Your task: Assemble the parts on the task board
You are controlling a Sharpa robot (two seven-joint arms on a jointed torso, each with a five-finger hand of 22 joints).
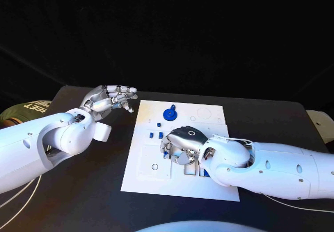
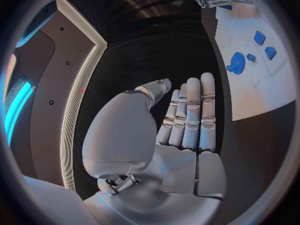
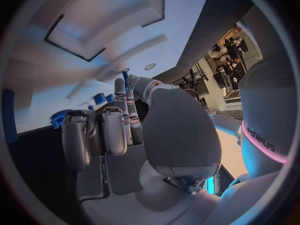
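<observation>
Task board [image 1: 149, 181] lies mid-surface, a blue gear [image 1: 170, 114] and small blue parts [image 1: 152, 136] on its far half. Right robot hand [image 1: 182, 143] hovers over its middle, fingers curled down; its hold cannot be told. Left robot hand [image 1: 109, 100] hovers beside the board's far left corner, fingers apart, holding nothing.

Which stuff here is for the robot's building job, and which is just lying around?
For the job:
task board
blue gear
small blue pieces
right hand, up over the board
left hand, up off the table beside the board, holding nothing

Just there:
black table
</observation>
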